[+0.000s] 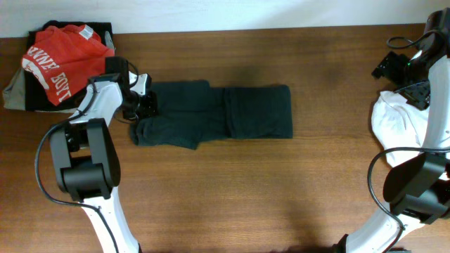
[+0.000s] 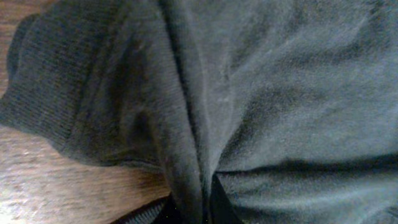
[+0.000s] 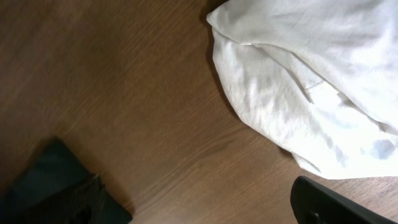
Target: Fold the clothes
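Brown wooden desk [image 1: 232, 190] takes up pretty much everything. The dark greenish-black T-shirt [image 1: 218, 112] lies across the middle-left of it as a long strip, plain side up, with a fold line about halfway along. A crumpled white cloth [image 1: 397, 126] sits at the desk's right edge, well apart from the shirt. Far left corner has a red T-shirt [image 1: 60, 60] on top of a dark and beige pile; its white block letters are upside down from overhead, and I can't read them for sure. The left gripper [image 1: 140, 105] is at the dark shirt's left end, and the wrist cam shows it closed with a ridge of that fabric pinched in it. The right gripper [image 1: 391, 67] hangs above the white cloth; a dark tip shows on each side of its cam, so it's wide open
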Controlling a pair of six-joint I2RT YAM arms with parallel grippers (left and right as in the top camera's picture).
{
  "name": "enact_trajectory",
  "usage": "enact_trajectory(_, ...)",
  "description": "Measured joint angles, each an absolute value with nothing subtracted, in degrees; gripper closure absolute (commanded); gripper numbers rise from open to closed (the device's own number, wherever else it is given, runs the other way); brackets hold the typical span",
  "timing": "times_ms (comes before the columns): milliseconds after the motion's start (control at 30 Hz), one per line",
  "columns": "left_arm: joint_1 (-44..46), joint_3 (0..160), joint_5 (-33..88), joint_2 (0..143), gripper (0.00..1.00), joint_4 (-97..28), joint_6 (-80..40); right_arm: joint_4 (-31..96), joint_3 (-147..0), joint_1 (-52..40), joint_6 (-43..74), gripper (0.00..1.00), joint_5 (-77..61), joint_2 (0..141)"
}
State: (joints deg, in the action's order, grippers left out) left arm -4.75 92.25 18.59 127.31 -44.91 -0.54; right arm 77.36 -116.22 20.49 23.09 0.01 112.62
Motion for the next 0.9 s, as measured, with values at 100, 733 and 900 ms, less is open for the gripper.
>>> enact_trajectory(100, -4.4, 98.8, 7.0, 129.1, 0.99, -56.6, -2.3, 77.3, -116.2, 20.5, 23.1, 0.01, 0.0, 112.6)
enact_trajectory(733, 12.3, 134.3, -8.4, 132.5, 0.99, -87.4, -12.1, 77.4, -116.2, 20.5, 23.0, 0.01, 0.0, 112.6)
enact_trajectory(900, 19.0, 134.3, -6.9, 132.5, 0.99, -83.0, -14.4, 77.4, -116.2, 20.5, 23.1, 0.01, 0.0, 112.6)
